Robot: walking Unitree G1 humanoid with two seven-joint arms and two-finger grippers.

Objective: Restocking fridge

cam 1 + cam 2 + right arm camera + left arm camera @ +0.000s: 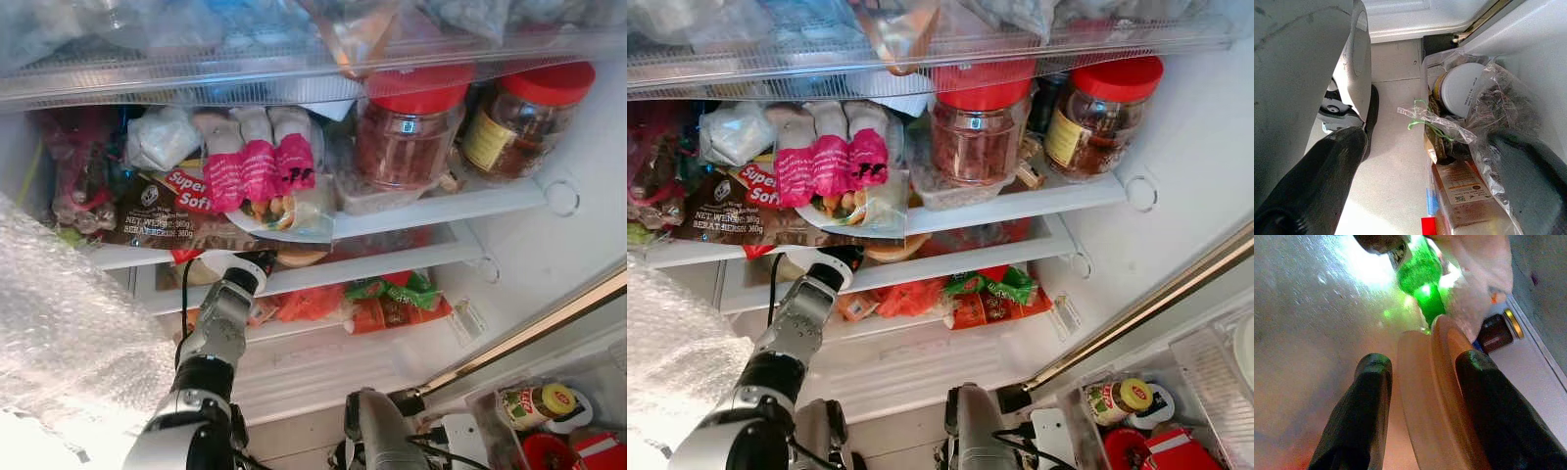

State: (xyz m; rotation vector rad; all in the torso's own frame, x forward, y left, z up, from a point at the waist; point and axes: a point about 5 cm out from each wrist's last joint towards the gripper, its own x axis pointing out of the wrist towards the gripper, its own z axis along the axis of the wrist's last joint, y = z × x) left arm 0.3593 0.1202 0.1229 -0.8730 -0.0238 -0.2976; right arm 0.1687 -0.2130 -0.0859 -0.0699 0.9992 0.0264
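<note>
The left arm (789,338) is stretched into the fridge, under the shelf (1019,208). Two red-lidded jars (975,127) are stood on that shelf.

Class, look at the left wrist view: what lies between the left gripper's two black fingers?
A round tan disc-shaped item, seen edge-on, sits between the left gripper's fingers. A green bottle lies beyond it.
</note>
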